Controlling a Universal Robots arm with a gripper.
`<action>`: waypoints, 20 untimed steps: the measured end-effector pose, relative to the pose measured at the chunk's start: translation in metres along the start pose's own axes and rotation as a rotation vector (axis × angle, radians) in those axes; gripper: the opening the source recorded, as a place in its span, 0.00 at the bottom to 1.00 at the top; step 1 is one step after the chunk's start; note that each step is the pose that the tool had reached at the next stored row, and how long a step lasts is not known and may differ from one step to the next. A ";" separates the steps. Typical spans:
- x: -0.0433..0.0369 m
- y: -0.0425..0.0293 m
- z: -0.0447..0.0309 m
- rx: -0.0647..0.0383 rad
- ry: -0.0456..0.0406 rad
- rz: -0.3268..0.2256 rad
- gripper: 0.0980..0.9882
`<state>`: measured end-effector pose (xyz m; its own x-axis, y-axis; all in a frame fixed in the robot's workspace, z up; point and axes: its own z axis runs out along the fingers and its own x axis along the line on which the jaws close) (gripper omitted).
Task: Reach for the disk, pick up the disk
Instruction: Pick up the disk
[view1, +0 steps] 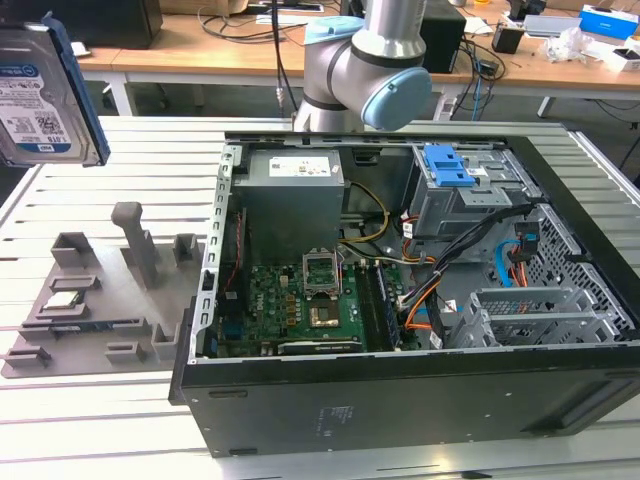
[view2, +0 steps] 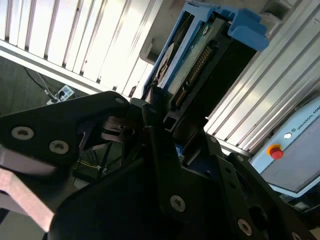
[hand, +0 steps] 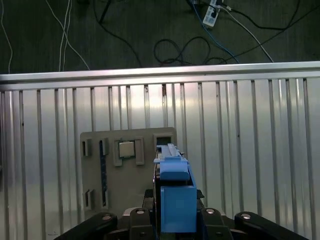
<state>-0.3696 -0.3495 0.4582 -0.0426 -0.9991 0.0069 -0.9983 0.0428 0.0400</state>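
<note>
Closest to me, the disk (view1: 45, 95) is off the bench (view1: 100, 430) altogether, hanging in the air at the exterior view's left with its white-and-blue label facing out. In the first wrist view the gripper (hand: 174, 220) is clamped on it. The black jaws press in from both sides and the disk stands on edge between them, one blue rail (hand: 175, 197) uppermost. The second wrist view shows the connector (view2: 195, 72) end left free, beyond the jaws.

It looks a dense, rigid metal slab, heavy for its size, with smooth faces that could slide under a light squeeze. I'd judge it sensitive to knocks. The broad flat faces look the best place to grip, well away from the connector and the springy plastic rails.

Below it, near the bench's edge on the exterior view's left, lies the grey fixture tray (view1: 90, 310), a processor chip (hand: 125, 149) seated in one pocket. Just beside the tray, the open computer case (view1: 400, 400) takes up the bench's middle and the exterior view's right. Its motherboard (view1: 300, 300) is exposed, and the drive cage (view1: 455, 200) with its blue latch (view1: 447, 165) sits deeper in. The robot arm (view1: 370, 60) rises behind the case, and cluttered desks (view1: 200, 50) line the back.
</note>
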 end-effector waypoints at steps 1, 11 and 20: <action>0.0000 0.0005 -0.0120 0.000 0.0000 0.000 0.30; 0.0000 0.0016 -0.0383 0.000 0.0000 0.000 0.30; -0.0002 -0.0031 -0.0387 0.000 0.0013 0.000 0.30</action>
<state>-0.3649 -0.3493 0.4967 -0.0427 -0.9991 0.0082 -0.9983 0.0430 0.0399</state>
